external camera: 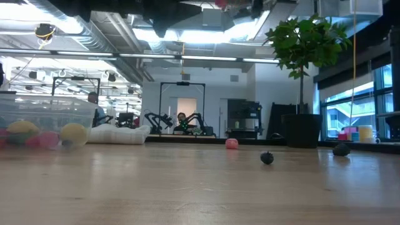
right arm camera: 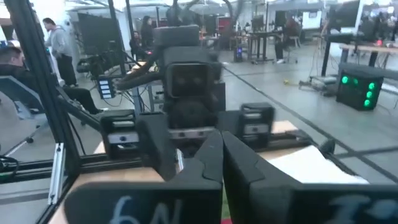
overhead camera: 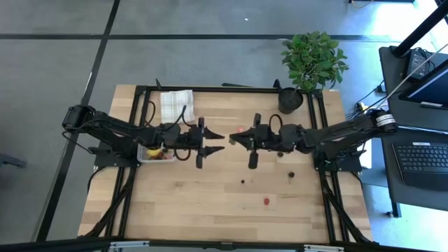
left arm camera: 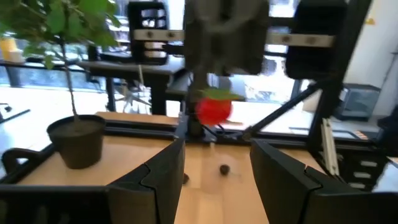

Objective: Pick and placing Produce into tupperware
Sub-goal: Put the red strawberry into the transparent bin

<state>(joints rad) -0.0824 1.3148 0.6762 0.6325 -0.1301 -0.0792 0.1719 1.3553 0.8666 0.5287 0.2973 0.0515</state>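
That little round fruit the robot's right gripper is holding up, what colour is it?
Red with a green leafy top: the strawberry-like piece pinched in the right gripper. It shows best in the left wrist view.

Potted plant (overhead camera: pixel 313 61) in its black pot (overhead camera: pixel 290 99) at my table's (overhead camera: pixel 210 203) far right corner. Checked cloth (overhead camera: pixel 176 106) lies folded near the far left edge. Keyboard (overhead camera: pixel 423 158) on a desk beside the table.

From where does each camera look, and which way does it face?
High: above the table, straight down; both arms, left gripper facing right gripper.
Low: table-top height, level across it; arms barely show, at top.
Left wrist: on the left arm, toward the right gripper's strawberry; own fingers.
Right wrist: on the right arm, toward the left arm; own fingers.
Shared: high and low both show the plant.
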